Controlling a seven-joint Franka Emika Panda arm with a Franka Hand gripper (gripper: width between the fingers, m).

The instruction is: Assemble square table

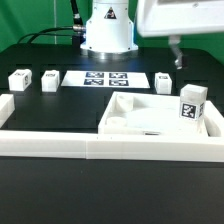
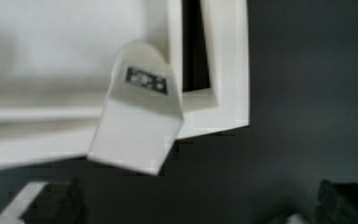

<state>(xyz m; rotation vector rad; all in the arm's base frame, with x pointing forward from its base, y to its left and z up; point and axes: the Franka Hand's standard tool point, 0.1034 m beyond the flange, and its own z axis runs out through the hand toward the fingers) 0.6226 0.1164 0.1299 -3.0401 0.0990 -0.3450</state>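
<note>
- Pincer (image 1: 177, 60) hangs over the dark counter (image 1: 40, 195) at the exterior view's right, raised and touching nothing.
- You see its state in the wrist view: the two dark fingertips (image 2: 44, 205) stand wide apart at the frame's edge, and only bare counter lies between them (image 2: 197, 205).
- Your square slab (image 1: 150, 115) lies flat on the counter, farther from the exterior camera than the pincer and well apart from it. Its front edge sits against the front border bar (image 1: 110, 148).
- One upright leg block (image 1: 192, 103) stands on the slab's corner at the exterior view's right, its tag facing the camera. Of the task's parts, it is among the nearest to the pincer, yet clear of it.
- A small leg block (image 1: 163, 80) lies on the counter well behind the pincer in the exterior view. I cannot tell you how high the fingers hang above the counter.
- Two more blocks, the far-left leg block (image 1: 18, 80) and the second leg block (image 1: 49, 77), lie well apart from the pincer at the exterior view's left.
- Only the exterior view shows you the marker board (image 1: 105, 78), the robot base (image 1: 107, 30) and the side border bar (image 1: 5, 105).
- Only the wrist view shows you the gap between the fingers, plus a close look at the slab (image 2: 43, 60) and the tagged block (image 2: 140, 120).
- A white strip (image 2: 226, 60) runs beside a dark slot there; you cannot tell whether it is slab rim or border bar.
</note>
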